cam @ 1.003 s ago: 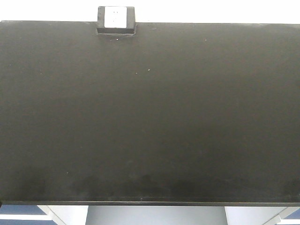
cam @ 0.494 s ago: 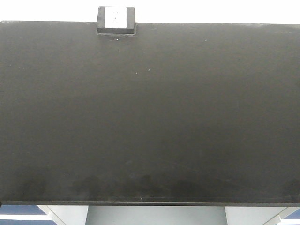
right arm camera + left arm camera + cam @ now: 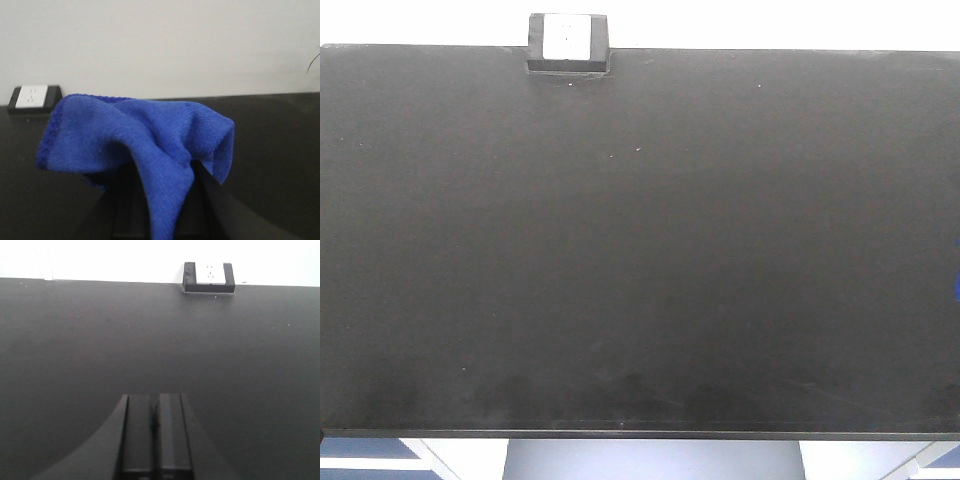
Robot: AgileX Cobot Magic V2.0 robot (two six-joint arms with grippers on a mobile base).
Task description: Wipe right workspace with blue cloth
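1. Blue cloth (image 3: 150, 145): bunched and draped over the right gripper (image 3: 165, 220), held clear above the table (image 3: 640, 250). The jaws are mostly hidden under the fabric and appear closed on it.
2. Change: a blue sliver shows at the right edge of the front view, absent half a second earlier. The right arm is bringing it in over the table.
3. The left gripper (image 3: 155, 440): jaws pressed together, holding nothing, poised over the table and facing the white-faced box (image 3: 209, 277).
4. Judgement: wiping has not begun. Lowering the fabric to contact comes next.
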